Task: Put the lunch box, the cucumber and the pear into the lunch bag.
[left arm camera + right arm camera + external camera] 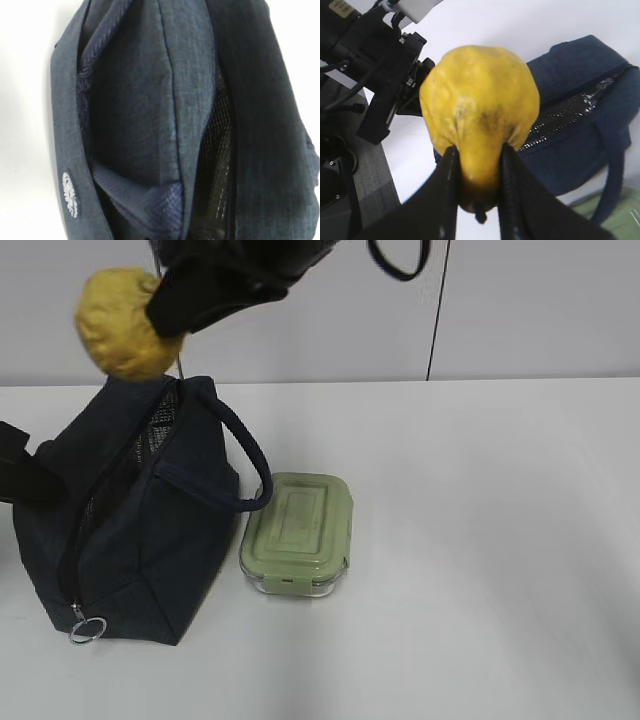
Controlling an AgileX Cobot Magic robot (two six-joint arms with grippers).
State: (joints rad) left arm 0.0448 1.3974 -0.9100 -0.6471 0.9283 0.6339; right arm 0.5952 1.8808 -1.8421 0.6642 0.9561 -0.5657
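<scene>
pear (479, 115) pinched by right hand (477, 195), exterior shows lunch box (298, 532)

The right arm (240, 275) is cut off by the top edge of the outside picture, so most of it is out of sight. The pear's (479, 117) narrow bottom end is held between the black fingers (447, 195) in the right wrist picture. The bag (165, 120) fills the left wrist picture and looks blurry. Its edges run past the picture. The inside of the bag is partly in sight. The lunch box (620, 220) shows only as a green corner in the right wrist picture.
</scene>
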